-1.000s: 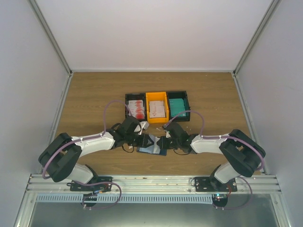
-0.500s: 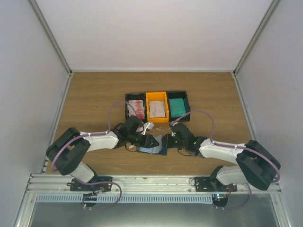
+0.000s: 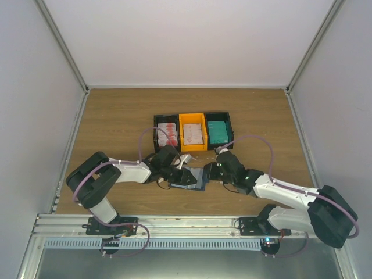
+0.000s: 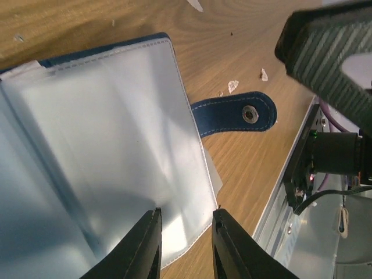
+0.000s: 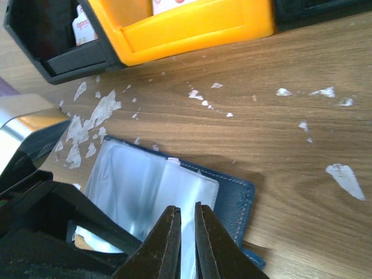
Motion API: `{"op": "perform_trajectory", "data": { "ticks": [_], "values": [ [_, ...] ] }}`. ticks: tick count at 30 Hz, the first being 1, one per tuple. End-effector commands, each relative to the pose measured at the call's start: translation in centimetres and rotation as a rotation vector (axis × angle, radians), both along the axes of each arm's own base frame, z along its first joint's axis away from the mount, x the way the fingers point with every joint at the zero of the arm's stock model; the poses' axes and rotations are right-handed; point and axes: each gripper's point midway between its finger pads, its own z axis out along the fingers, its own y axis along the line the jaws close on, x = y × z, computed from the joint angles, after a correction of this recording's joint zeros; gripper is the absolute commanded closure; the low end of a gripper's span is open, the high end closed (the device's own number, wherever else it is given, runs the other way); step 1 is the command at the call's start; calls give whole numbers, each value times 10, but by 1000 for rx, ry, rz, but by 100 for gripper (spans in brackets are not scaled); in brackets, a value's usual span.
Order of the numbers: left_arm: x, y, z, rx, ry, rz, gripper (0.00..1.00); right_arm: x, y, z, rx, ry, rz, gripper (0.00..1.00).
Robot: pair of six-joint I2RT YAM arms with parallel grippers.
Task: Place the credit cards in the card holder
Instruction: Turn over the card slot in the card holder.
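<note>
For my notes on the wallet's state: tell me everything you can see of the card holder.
The card holder lies open on the table. It has a navy, leather-like cover with pale stitching and clear plastic sleeves inside, with no card seen in them. A strap with a metal snap rests on the wood. The left gripper and right gripper hang at its sleeves; contact is unclear.

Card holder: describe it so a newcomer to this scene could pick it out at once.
On the wooden table, find the row of three bins, black, orange, black. Just in front of the orange one, on the near side, lies the card holder. Unlike the bins, it is a flat navy wallet lying open, with clear plastic sleeves and a snap strap.
</note>
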Motion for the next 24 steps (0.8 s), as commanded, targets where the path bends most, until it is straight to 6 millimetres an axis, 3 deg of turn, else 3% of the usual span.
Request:
{"op": "perform_trajectory", "data": {
  "ticks": [1, 7, 11, 15, 20, 24],
  "values": [
    [18, -8, 27, -29, -111, 28, 74, 0, 15, 13, 22, -13, 86, 89],
    [46, 22, 57, 99, -271, 198, 66, -2, 26, 11, 19, 12, 147, 87],
    [55, 47, 64, 186, -316, 295, 56, -3, 31, 2, -28, 42, 180, 82],
    [54, 66, 60, 222, -302, 340, 56, -4, 40, -5, -93, 59, 207, 75],
    [37, 82, 42, 205, -241, 348, 69, -6, 58, -15, -237, 56, 240, 67],
    [26, 99, 29, 170, -174, 391, 72, -8, 79, -22, -310, 48, 293, 65]
  ]
}}
